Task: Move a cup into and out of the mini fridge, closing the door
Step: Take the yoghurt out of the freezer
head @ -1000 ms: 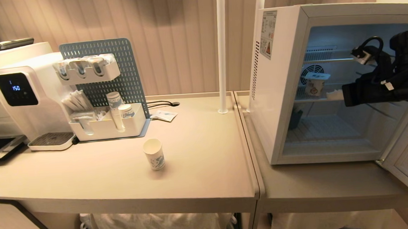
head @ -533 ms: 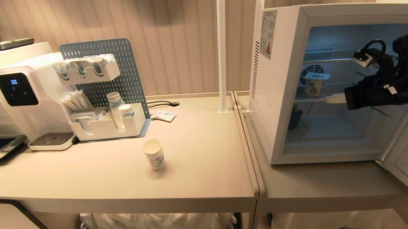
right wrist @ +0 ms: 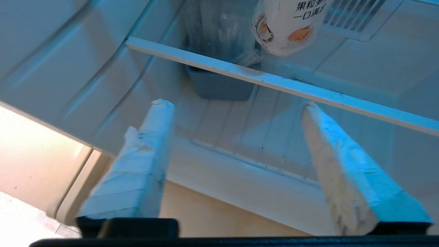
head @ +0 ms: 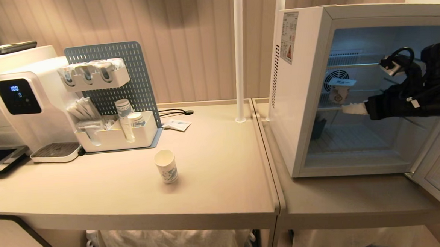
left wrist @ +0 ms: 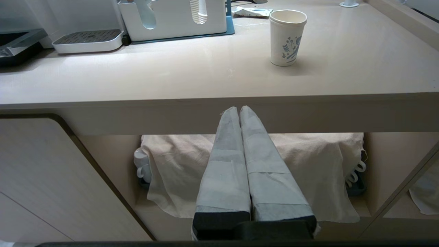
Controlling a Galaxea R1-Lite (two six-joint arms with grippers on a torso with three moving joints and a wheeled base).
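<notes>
Right pincer [head: 349, 109], at frame right inside the mini fridge [head: 308, 88], stands spread and empty near the foil-lidded tub [head: 339, 89]. Left pincer [left wrist: 239, 111] is closed below the bench [head: 215, 169]; cup [head: 166, 166] awaits.

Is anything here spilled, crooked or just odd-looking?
Nothing is spilled or knocked over. The oddest thing is the mini fridge, with its door hanging wide open. The cup stands upright, alone on the counter.

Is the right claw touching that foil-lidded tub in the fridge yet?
Apart. The right wrist view shows the right claw open and empty, with bare shelf between its tips and the tub.
</notes>
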